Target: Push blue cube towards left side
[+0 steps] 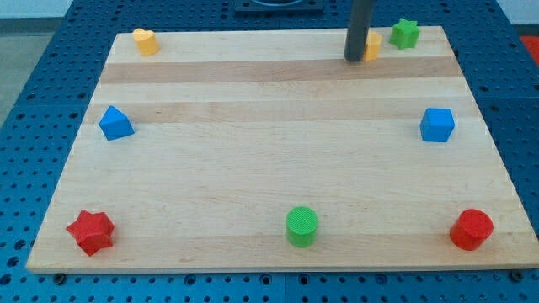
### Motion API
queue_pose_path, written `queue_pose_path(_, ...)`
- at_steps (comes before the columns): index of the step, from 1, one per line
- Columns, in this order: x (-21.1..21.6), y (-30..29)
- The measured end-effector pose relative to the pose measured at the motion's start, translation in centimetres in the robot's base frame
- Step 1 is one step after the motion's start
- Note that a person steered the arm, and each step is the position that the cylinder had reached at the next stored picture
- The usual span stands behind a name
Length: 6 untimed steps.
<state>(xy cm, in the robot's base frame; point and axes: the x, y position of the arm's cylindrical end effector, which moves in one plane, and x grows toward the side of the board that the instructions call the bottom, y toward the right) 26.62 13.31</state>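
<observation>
Blue cube point(437, 124) sits at bench point(269, 168) right edge, unpushed. My tip point(355, 59) far off, beside yellow block point(372, 46). No jaws fitted, nothing held.

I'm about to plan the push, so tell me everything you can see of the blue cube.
The blue cube is a small, matte, plastic-looking block with a lighter top face and darker sides. It sits flat and upright on the wooden board near the view's right edge, about mid-height. Nothing touches it: my tip is far off, toward the view's top and left of it.
</observation>
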Motion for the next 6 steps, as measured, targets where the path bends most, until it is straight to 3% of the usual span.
queue_pose_path(1, 0.6, -0.2)
queue_pose_path(4, 23.0, 3.1)
queue_pose_path(5, 22.9, 10.0)
queue_pose_path(6, 18.2, 12.1)
